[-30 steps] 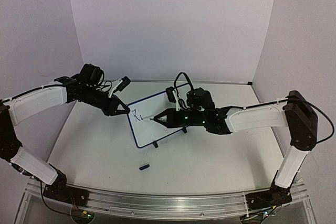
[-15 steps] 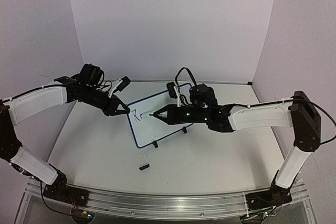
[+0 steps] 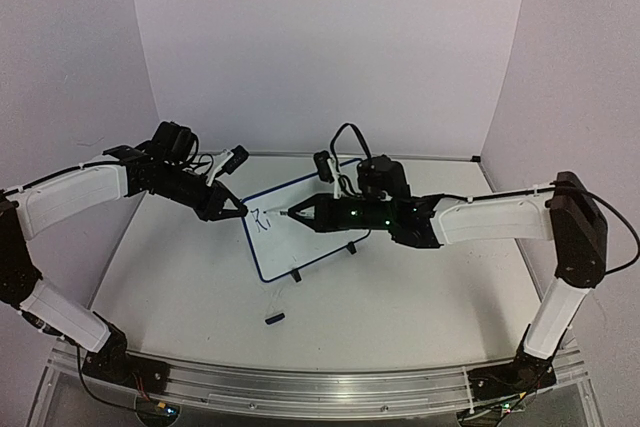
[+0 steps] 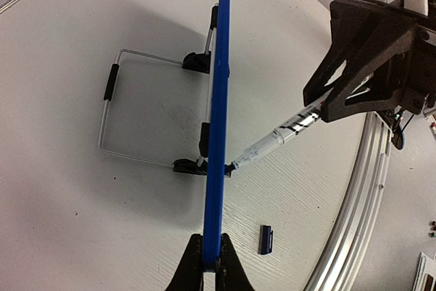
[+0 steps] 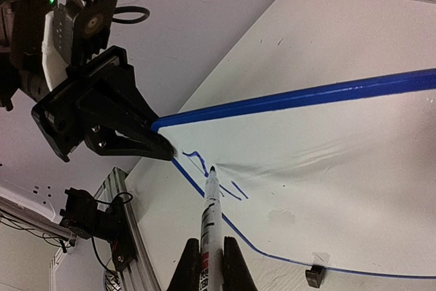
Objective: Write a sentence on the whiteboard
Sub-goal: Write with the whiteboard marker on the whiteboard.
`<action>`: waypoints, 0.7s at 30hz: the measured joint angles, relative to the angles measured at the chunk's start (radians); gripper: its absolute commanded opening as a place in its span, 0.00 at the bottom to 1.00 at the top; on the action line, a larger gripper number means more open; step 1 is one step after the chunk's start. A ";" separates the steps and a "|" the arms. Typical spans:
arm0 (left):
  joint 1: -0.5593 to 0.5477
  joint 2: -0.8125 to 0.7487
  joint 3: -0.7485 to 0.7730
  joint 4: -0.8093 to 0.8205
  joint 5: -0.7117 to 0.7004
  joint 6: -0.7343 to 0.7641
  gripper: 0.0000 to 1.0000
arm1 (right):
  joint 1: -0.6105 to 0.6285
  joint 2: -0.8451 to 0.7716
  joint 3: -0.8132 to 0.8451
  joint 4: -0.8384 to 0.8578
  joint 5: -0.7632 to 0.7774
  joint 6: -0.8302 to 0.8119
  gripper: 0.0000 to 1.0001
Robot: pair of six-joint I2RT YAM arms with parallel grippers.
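Setting: robot lab test cell. I note plain white panel walls [image 3: 330, 47] beyond my right gripper [image 3: 310, 215], a white tabletop [image 3: 180, 277] beneath it, an aluminium mounting rail [image 3: 300, 387] well on the near side of it.

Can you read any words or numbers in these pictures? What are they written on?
On the whiteboard: just a few marker strokes near one corner, not a readable word yet.
On the marker: red and black print on its barrel, too blurred to read.
Nothing else shows any text I can read.
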 measured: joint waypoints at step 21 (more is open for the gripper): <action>0.000 0.000 0.000 0.000 0.000 0.000 0.00 | 0.000 0.005 0.000 -0.002 0.026 0.000 0.00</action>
